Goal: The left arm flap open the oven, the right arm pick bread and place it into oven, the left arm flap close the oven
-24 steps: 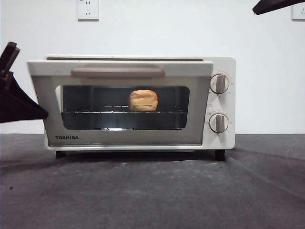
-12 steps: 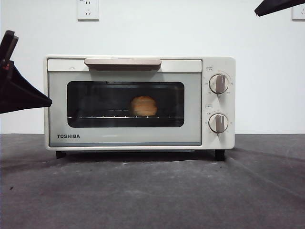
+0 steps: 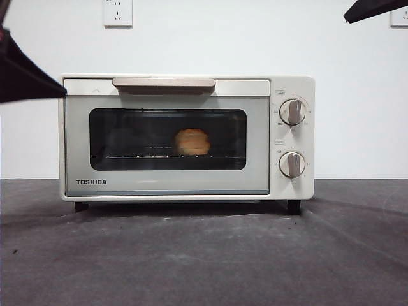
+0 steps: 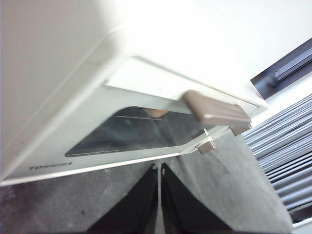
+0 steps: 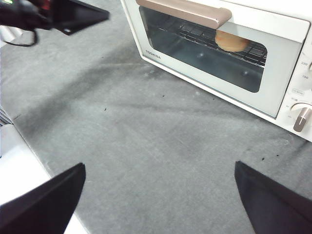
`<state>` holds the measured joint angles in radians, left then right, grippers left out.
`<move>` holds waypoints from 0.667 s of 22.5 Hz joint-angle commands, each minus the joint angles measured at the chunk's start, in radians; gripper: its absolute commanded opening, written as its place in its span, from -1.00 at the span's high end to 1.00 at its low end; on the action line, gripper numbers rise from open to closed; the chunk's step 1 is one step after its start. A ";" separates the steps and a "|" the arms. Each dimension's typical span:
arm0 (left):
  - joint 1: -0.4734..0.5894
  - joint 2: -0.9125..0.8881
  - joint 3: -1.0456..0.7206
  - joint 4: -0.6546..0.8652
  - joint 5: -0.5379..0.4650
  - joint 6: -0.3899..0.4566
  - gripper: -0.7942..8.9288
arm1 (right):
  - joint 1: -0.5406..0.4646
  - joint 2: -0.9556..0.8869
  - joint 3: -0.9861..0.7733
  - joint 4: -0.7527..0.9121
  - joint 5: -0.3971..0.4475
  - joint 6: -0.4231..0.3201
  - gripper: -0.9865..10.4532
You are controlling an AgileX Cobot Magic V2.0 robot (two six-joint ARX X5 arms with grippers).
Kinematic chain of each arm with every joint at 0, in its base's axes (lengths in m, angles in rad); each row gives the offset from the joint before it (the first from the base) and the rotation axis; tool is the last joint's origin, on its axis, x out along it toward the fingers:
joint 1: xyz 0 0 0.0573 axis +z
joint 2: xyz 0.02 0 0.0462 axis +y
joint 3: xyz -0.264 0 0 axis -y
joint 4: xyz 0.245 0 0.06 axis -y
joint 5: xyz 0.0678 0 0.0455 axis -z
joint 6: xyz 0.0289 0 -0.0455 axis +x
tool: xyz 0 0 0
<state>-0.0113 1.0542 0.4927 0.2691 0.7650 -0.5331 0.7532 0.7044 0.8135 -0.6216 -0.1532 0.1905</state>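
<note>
left gripper [image 3: 38, 86] at the far left, just off the oven's top-left corner, not touching; jaws pressed together, nothing held. TOSHIBA toaster oven [image 3: 172, 185] on the grey table [image 3: 204, 255], door shut, beige handle [image 3: 164, 83] up top. bread [image 3: 192, 141] on the wire rack [image 3: 140, 156] behind the glass, right of centre. two knobs [image 3: 292, 111] right side. right gripper [image 5: 158, 195] high at top right, jaws spread wide, empty.

Plain white wall [image 3: 204, 38] well beyond my tool, two sockets up high: one [image 3: 118, 12] left, one [image 3: 399, 15] at right edge. Dark grey speckled desk [image 3: 204, 255] under it, evenly lit.
</note>
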 commanded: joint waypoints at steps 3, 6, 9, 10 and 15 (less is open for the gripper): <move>-0.027 -0.143 0.063 -0.282 -0.100 0.180 0.80 | 0.008 0.007 0.011 0.009 0.005 -0.002 -0.02; -0.047 -0.215 0.111 -0.451 -0.170 0.263 0.80 | 0.008 0.007 0.011 0.015 0.018 -0.009 -0.02; -0.066 -0.268 0.165 -0.580 -0.210 0.322 0.80 | 0.008 0.007 0.011 0.020 0.047 -0.012 -0.02; -0.073 -0.284 0.185 -0.622 -0.217 0.341 0.80 | 0.008 0.007 0.011 0.022 0.051 -0.012 -0.02; -0.101 -0.346 0.272 -0.780 -0.258 0.425 0.80 | 0.008 0.007 0.011 0.027 0.052 -0.016 -0.02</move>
<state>-0.1089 0.7094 0.7414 -0.5007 0.5163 -0.1680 0.7525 0.7044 0.8135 -0.6083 -0.1043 0.1841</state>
